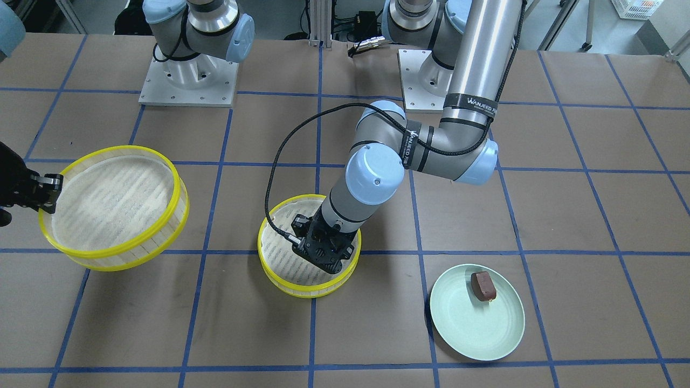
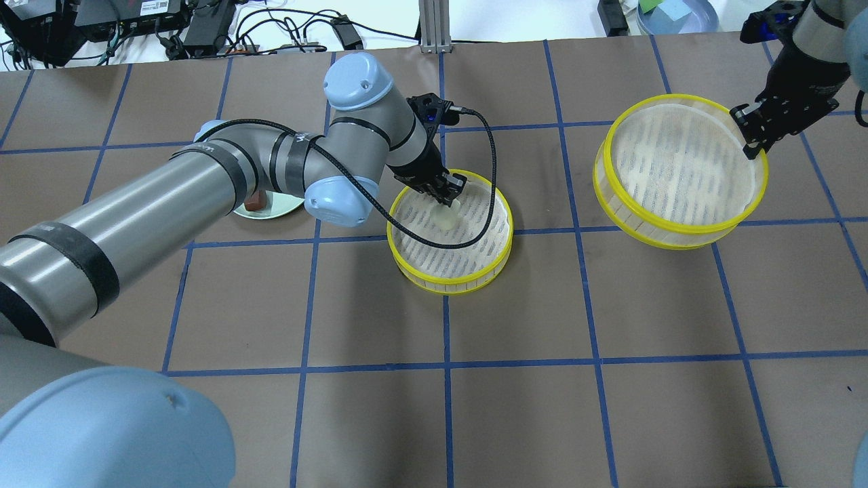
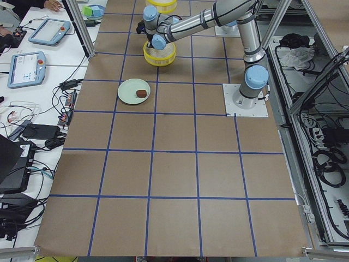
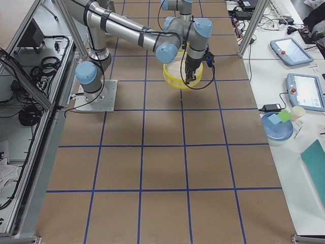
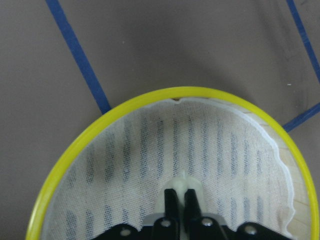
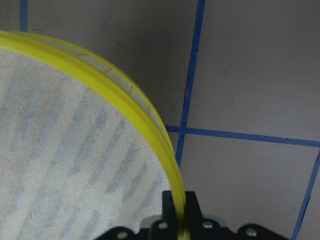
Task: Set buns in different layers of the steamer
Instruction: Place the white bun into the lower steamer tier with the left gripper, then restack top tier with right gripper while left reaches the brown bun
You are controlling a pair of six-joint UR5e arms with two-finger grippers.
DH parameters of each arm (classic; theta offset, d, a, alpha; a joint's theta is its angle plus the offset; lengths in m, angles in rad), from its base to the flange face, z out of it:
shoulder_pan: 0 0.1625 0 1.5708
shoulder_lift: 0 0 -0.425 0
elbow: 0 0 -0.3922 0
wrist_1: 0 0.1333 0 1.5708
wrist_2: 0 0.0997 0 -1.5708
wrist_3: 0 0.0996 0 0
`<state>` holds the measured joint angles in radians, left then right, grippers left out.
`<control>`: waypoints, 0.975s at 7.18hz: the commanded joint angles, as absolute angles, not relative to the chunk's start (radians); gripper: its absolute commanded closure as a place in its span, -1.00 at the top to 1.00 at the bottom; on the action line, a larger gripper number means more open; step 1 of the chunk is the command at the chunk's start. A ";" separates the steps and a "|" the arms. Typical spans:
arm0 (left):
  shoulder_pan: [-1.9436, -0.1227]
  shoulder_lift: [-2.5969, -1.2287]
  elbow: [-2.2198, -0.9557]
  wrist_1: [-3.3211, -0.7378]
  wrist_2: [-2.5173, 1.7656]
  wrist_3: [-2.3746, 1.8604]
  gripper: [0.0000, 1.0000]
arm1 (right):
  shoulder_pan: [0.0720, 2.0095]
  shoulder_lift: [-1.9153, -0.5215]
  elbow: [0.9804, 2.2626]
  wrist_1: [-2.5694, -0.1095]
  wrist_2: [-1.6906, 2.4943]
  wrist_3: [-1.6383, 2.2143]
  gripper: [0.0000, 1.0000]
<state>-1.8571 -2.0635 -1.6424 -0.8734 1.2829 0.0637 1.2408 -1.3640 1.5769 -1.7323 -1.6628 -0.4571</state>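
Note:
My left gripper (image 2: 451, 196) reaches down into the middle steamer layer (image 2: 447, 285), which rests on the table. In the left wrist view its fingers (image 5: 171, 200) are shut on the pale cream bun (image 5: 183, 182), close over the mesh floor. My right gripper (image 2: 749, 135) is shut on the yellow rim of the second steamer layer (image 2: 678, 227) and holds it tilted above the table; the rim (image 6: 145, 115) passes between its fingers. The dark brown bun (image 1: 483, 285) lies on the pale green plate (image 1: 477, 323).
In the overhead view the plate (image 2: 278, 205) is mostly hidden behind my left arm. The table is brown paper with a blue tape grid. The two arm bases (image 1: 188, 75) stand at the robot's side of the table.

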 commanded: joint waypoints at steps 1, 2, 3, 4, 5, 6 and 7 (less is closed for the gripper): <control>-1.849 -2.008 -1.606 -0.937 1.390 0.041 1.00 | 1.241 -1.364 1.577 -1.732 -1.663 -0.457 -1.00; -1.812 -1.970 -1.545 -1.077 1.475 0.041 1.00 | 1.241 -1.365 1.577 -1.732 -1.663 -0.457 -1.00; -1.733 -1.920 -1.498 -1.224 1.476 0.046 1.00 | 1.243 -1.365 1.577 -1.732 -1.661 -0.457 -1.00; -1.648 -1.864 -1.488 -1.306 1.480 0.052 1.00 | 1.244 -1.367 1.577 -1.732 -1.661 -0.457 -1.00; -1.559 -1.827 -1.488 -1.346 1.508 0.054 1.00 | 1.250 -1.368 1.577 -1.733 -1.661 -0.457 -1.00; -1.493 -1.803 -1.491 -1.350 1.541 0.075 1.00 | 1.252 -1.368 1.577 -1.741 -1.661 -0.457 -1.00; -1.435 -1.795 -1.493 -1.347 1.542 0.137 1.00 | 1.252 -1.367 1.577 -1.735 -1.660 -0.457 -1.00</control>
